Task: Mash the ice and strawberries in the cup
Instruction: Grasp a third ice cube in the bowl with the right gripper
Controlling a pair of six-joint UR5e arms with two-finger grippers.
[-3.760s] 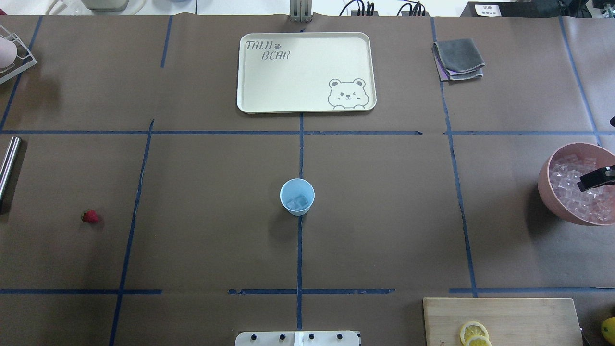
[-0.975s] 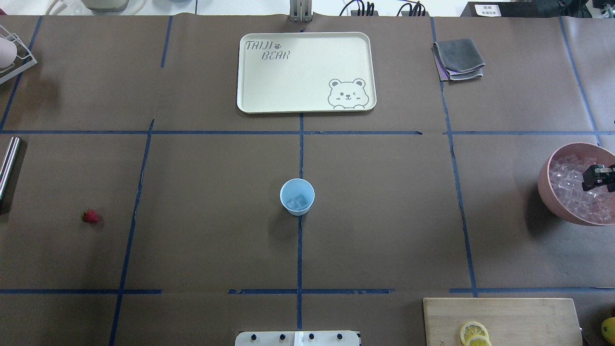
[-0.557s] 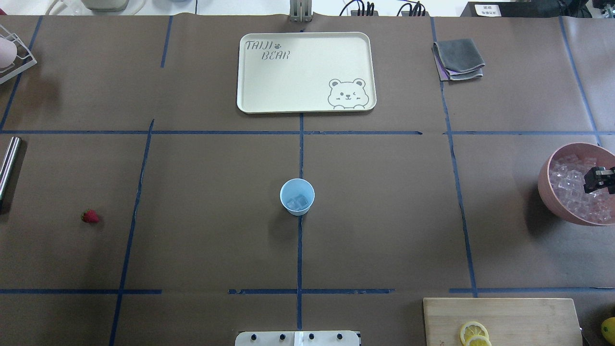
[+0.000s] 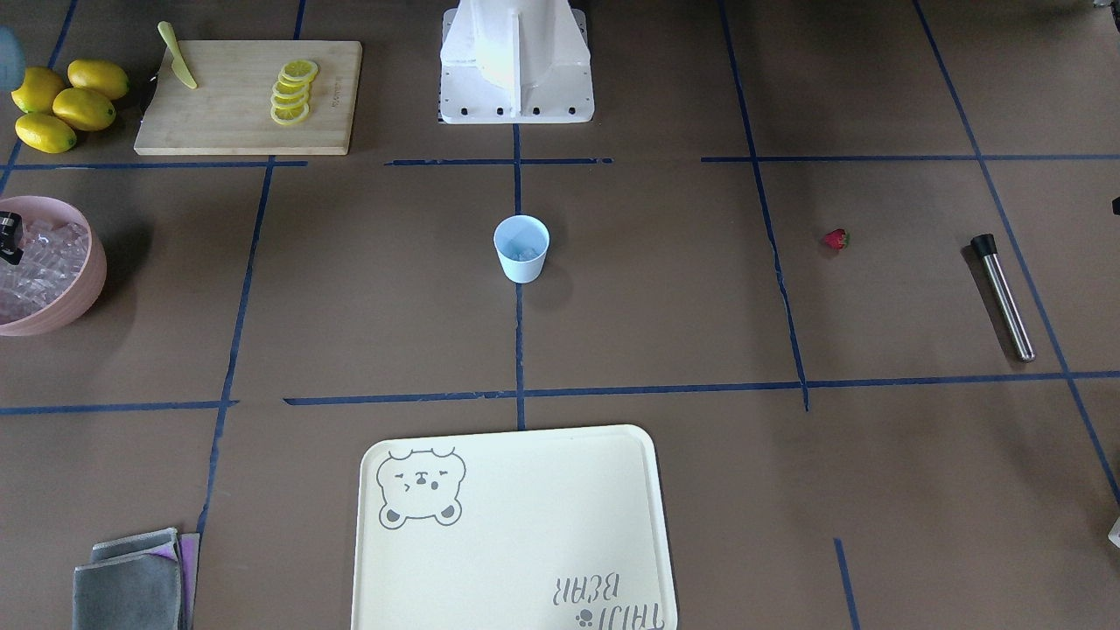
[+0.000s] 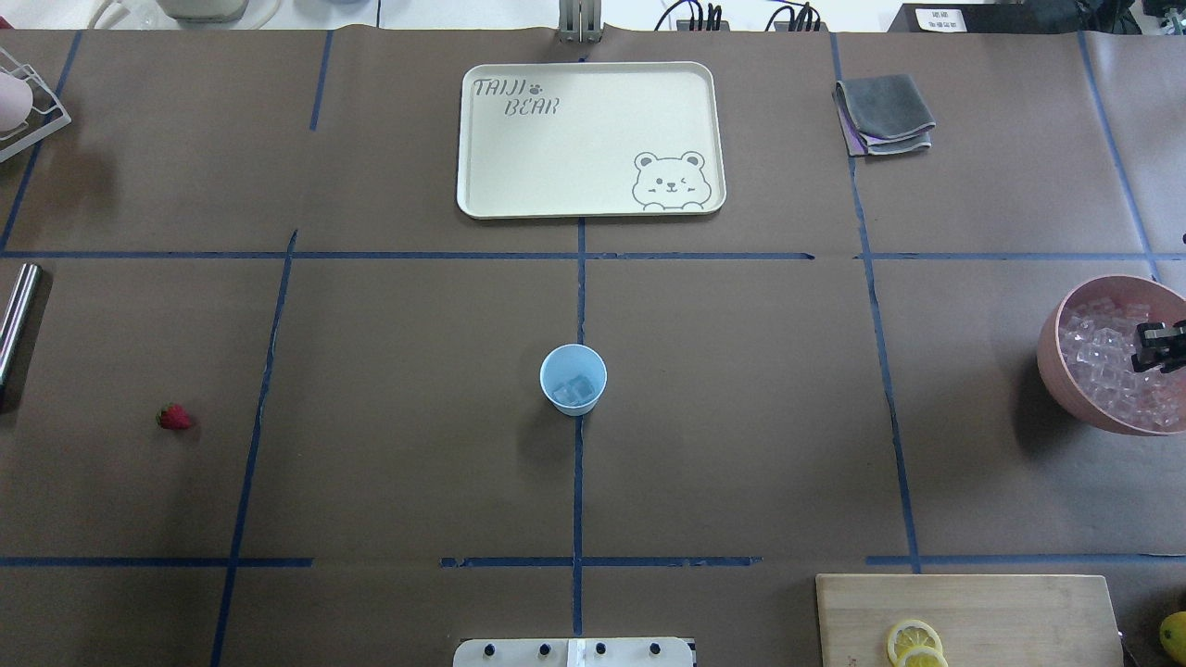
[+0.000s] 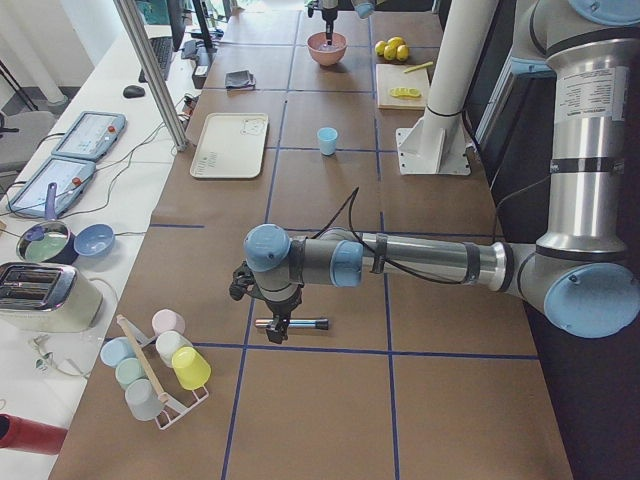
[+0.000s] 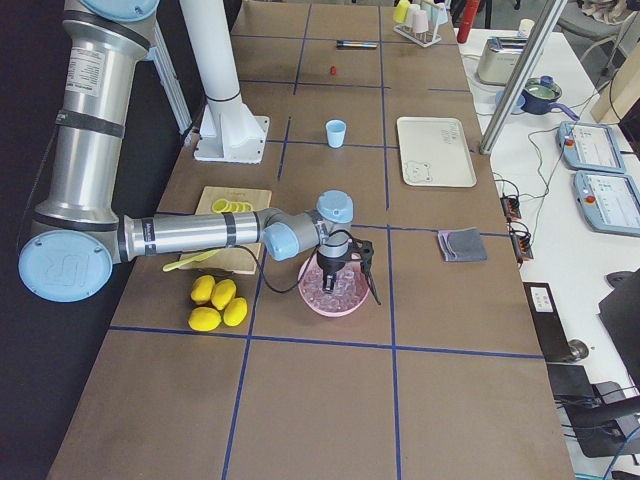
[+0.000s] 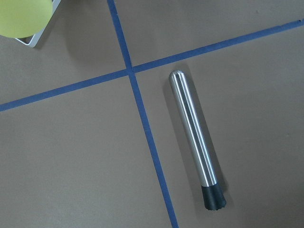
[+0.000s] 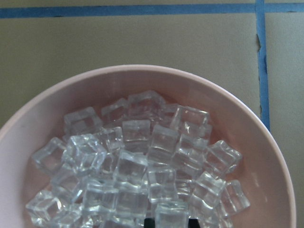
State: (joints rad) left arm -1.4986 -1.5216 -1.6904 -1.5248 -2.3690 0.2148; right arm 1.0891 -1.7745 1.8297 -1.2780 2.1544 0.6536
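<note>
The pale blue cup (image 5: 574, 380) stands upright at the table's centre with a few clear ice cubes (image 5: 574, 391) in it. The strawberry (image 5: 174, 417) lies alone on the table far to the left. At the right edge a pink bowl (image 5: 1052, 352) is heaped with ice (image 9: 137, 166). My right gripper (image 5: 1163, 345) is down in that bowl. Only dark slivers of it show at the bottom of the right wrist view, beside one cube, which it most likely holds. My left gripper (image 6: 278, 332) hangs just above a steel rod (image 8: 194, 137); I cannot tell how far open it is.
A cream bear tray (image 5: 482, 139) lies at the far centre, with folded grey cloths (image 5: 885, 113) to its right. A cutting board (image 4: 227, 122) with lemon slices and whole lemons (image 4: 61, 105) sit near the bowl. A rack of cups (image 6: 160, 370) stands beyond the steel rod.
My right gripper has sunk lower over the ice bowl and shifted slightly toward the table's right edge. The cup, the strawberry and the steel rod have not moved.
</note>
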